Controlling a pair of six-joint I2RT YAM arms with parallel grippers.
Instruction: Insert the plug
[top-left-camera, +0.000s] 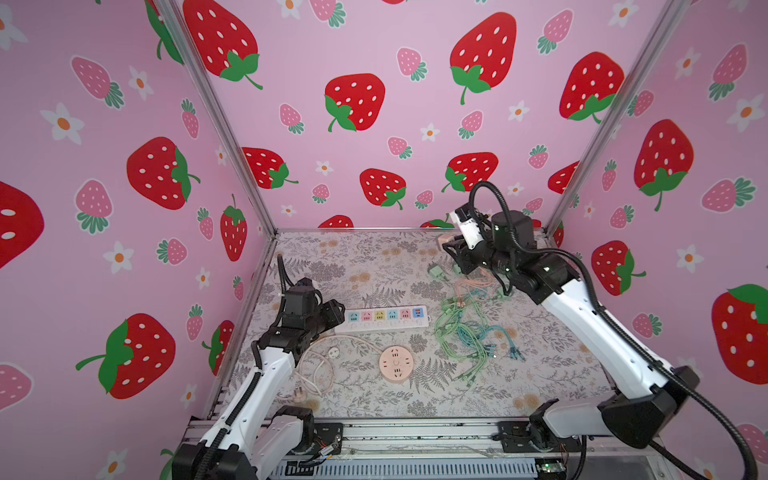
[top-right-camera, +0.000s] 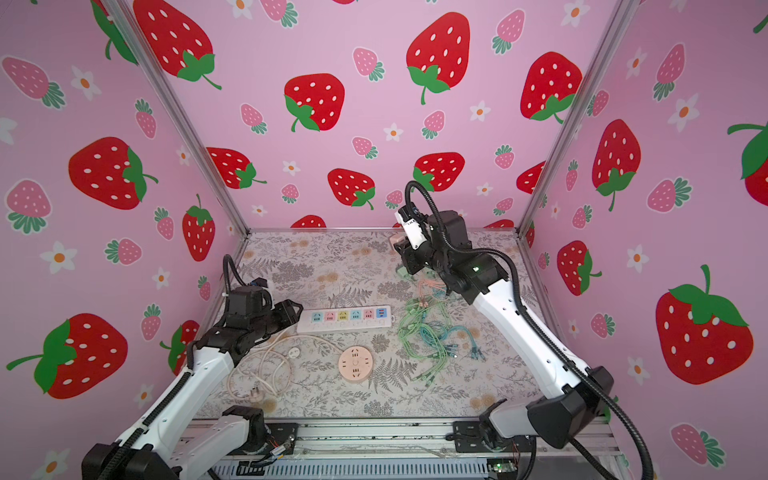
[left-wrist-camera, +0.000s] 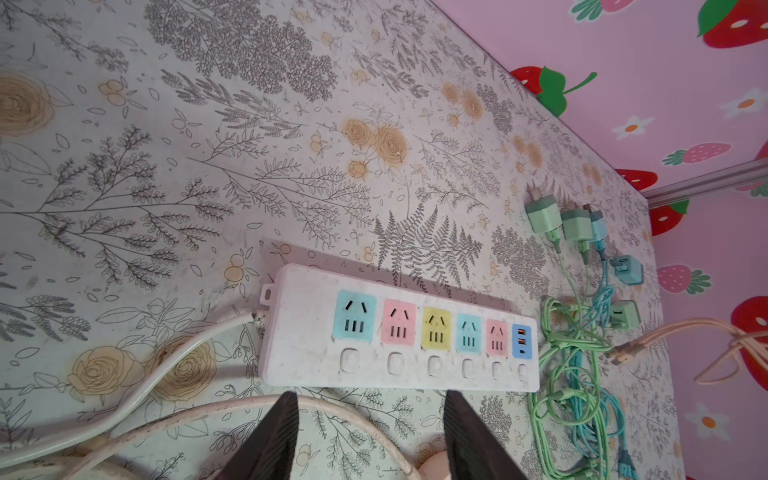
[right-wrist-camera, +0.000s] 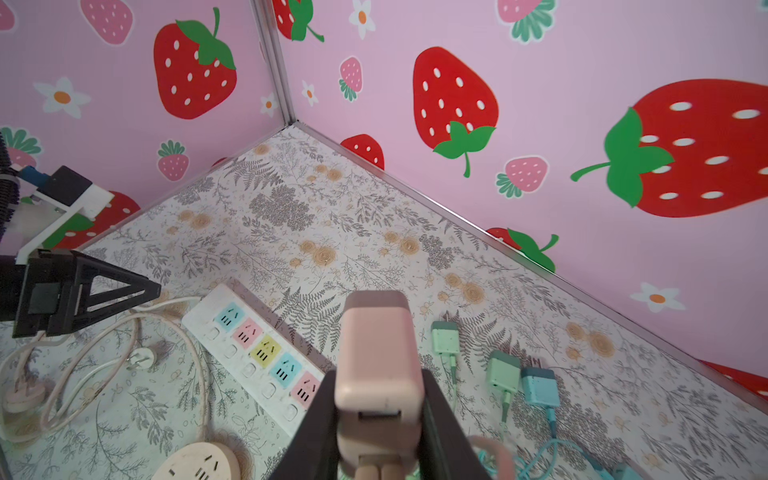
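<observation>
The plug (right-wrist-camera: 376, 357) is a pink charger block, held high above the table's back right, and my right gripper (right-wrist-camera: 378, 388) is shut on it. In both top views the plug (top-left-camera: 443, 240) (top-right-camera: 394, 240) shows at the right gripper (top-left-camera: 452, 250) (top-right-camera: 402, 251). A pink cable (left-wrist-camera: 681, 332) hangs from it. The white power strip (top-left-camera: 386, 318) (top-right-camera: 345, 319) (left-wrist-camera: 399, 345) (right-wrist-camera: 249, 345) with coloured sockets lies mid-table. My left gripper (top-left-camera: 338, 309) (top-right-camera: 296, 309) (left-wrist-camera: 370, 401) stands open by the strip's left end, nothing between its fingers (left-wrist-camera: 278, 436).
A round pink socket (top-left-camera: 396, 363) (top-right-camera: 354, 363) lies in front of the strip. A coiled white cord (top-left-camera: 318, 368) runs under the left arm. Tangled green and blue cables (top-left-camera: 465, 336) and several green and blue chargers (right-wrist-camera: 503, 372) lie right of the strip.
</observation>
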